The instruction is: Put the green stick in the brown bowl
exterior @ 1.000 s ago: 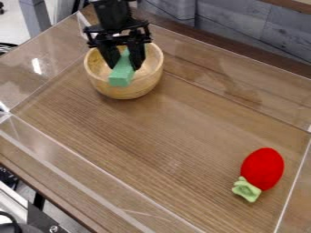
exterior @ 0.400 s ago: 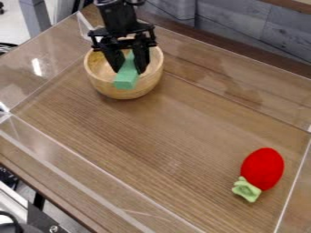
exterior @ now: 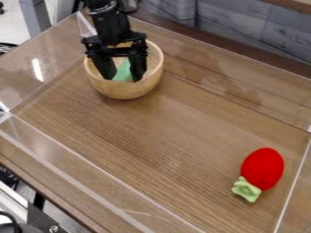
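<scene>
Now that the jaws have spread apart where a moment ago they pinched the bar, we see the gripper (exterior: 118, 60) standing wide open over the brown bowl (exterior: 123, 78) at about ten o'clock in the camera view. The green stick (exterior: 123, 71) lies loose inside the bowl, leaning toward its far side between the black fingers (exterior: 141, 56), and nothing grips it any more. We judge the drop made, so the task looks essentially done; what remains is lifting the arm clear without snagging the rim. Moving right across the bare wooden table (exterior: 183, 127), we reach the red toy (exterior: 261, 168) on its light-green base at about four o'clock, well apart and untouched.
</scene>
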Robot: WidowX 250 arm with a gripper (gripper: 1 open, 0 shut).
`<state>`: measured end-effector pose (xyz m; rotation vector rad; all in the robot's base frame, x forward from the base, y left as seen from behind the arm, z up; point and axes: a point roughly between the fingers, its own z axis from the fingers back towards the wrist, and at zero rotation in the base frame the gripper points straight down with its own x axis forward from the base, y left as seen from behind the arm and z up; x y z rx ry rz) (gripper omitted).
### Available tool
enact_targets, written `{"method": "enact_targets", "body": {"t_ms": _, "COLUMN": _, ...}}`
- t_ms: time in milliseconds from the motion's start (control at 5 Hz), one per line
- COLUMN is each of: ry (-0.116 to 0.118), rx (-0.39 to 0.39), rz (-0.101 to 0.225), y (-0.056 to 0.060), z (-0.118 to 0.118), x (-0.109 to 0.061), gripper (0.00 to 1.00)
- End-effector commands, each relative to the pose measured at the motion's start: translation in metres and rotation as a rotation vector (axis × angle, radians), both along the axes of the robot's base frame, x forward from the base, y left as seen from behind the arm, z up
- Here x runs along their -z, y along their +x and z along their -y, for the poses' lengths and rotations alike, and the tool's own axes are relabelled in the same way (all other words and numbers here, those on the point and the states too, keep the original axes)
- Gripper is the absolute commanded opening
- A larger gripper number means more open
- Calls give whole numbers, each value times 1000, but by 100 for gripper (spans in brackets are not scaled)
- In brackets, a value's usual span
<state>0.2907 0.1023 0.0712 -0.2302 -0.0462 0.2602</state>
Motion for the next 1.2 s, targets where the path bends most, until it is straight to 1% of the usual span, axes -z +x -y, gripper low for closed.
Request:
{"method": "enact_targets", "body": {"t_ms": 0, "ry": 45, "rx": 24, "rz": 61, "y": 1, "z": 2, "x": -17, "gripper": 100}}
{"method": "enact_targets", "body": {"t_ms": 200, "ry": 57, "rx": 58, "rz": 65, "y": 5, "z": 27, "x": -24, "gripper": 100}}
{"method": "enact_targets", "body": {"t_ms": 400, "ry": 71, "rx": 102, "rz": 84, "y": 14, "z": 60, "x": -37, "gripper": 100}}
{"method": "enact_targets", "body": {"t_ms": 600, "ry": 80, "rx": 77, "rz": 78, "y": 24, "z": 81, "x": -41, "gripper": 100}}
{"method": "enact_targets", "body": {"t_ms": 800, "ry": 92, "rx": 44, "rz": 79, "y": 31, "z": 93, "x": -47, "gripper": 100}}
{"method": "enact_targets", "body": {"t_ms": 1000, "ry": 108, "rx": 55, "rz": 82, "y": 35, "z": 98, "x": -39, "gripper": 100}}
